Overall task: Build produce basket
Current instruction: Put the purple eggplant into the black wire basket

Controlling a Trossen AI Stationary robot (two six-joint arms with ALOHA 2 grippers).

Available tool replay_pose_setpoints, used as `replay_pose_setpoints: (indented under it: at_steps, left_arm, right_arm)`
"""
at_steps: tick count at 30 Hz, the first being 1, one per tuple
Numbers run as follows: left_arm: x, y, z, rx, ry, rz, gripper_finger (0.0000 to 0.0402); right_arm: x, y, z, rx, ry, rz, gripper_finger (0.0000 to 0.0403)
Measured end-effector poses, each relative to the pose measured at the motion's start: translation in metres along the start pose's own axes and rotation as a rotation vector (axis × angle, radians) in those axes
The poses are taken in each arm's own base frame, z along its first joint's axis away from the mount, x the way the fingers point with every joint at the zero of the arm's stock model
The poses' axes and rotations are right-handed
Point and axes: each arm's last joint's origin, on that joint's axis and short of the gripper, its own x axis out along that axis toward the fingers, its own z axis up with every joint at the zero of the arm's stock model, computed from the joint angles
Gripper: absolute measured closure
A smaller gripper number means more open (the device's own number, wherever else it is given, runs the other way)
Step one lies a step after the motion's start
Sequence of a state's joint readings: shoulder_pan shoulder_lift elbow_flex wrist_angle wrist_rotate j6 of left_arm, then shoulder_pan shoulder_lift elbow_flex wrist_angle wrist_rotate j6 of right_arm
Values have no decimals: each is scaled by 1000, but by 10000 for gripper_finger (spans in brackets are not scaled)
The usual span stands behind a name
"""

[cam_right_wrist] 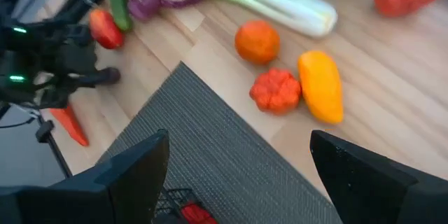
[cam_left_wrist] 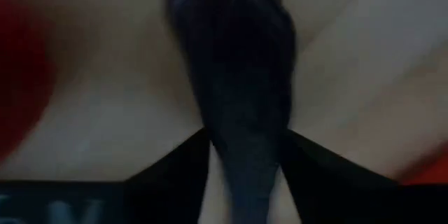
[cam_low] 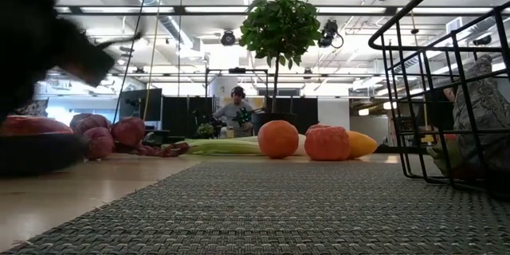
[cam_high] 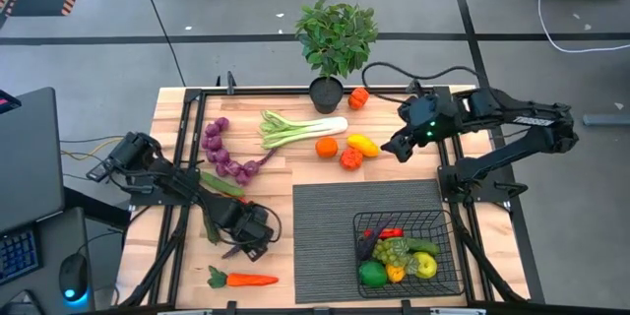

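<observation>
Left gripper (cam_high: 248, 246) is low on the table beside the carrot (cam_high: 243, 279), fingers around a dark item; grip unconfirmed. Right gripper (cam_right_wrist: 238, 175) hovers with fingers apart near the yellow item. Basket (cam_high: 445, 274) sits on the mat (cam_high: 325, 246).

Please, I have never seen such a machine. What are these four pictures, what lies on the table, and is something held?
Two dark robot arms work at a wooden table. One picture looks down from above, one looks level across the table, and two come from cameras on the wrists. Toy produce lies about: a leek, purple onions, a carrot. The black wire basket on the ribbed mat already holds several pieces. The left gripper is low over a dark piece near the carrot; whether it grips it I cannot tell. The right gripper is open and empty.
</observation>
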State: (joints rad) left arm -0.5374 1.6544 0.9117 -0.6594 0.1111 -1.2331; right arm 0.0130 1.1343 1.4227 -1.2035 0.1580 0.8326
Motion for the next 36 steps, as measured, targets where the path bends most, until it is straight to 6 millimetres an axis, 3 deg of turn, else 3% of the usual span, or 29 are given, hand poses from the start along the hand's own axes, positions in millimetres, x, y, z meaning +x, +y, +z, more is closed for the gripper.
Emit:
replay_pose_setpoints:
  at_steps: [5, 10, 14, 18, 22, 26, 31, 36]
  left_arm:
    - [-22, -20, 13, 142, -112, -56, 317]
    - [-59, -40, 46, 259, -243, -141, 317]
    - [-100, -48, 80, 216, -339, -222, 299]
    - [-154, -52, 113, 188, -487, -319, 280]
    - [-207, -50, 139, 160, -692, -406, 285]
    - [-247, -40, 155, 116, -826, -448, 295]
    - [-261, -29, 168, 60, -893, -459, 294]
    - [-271, -31, 174, 48, -978, -538, 292]
  right_arm:
    - [10, 9, -5, 68, 85, 3, 54]
    - [10, 27, -7, 68, 61, 137, 54]
    - [-1, 39, -3, 74, -72, 263, 54]
    - [-16, 43, 4, 97, -213, 361, 54]
    - [-22, 46, 9, 102, -286, 410, 54]
    - [-21, 50, 10, 49, -317, 408, 54]
    - [-23, 54, 19, 6, -459, 391, 54]
    - [-13, 57, 28, -45, -499, 361, 54]
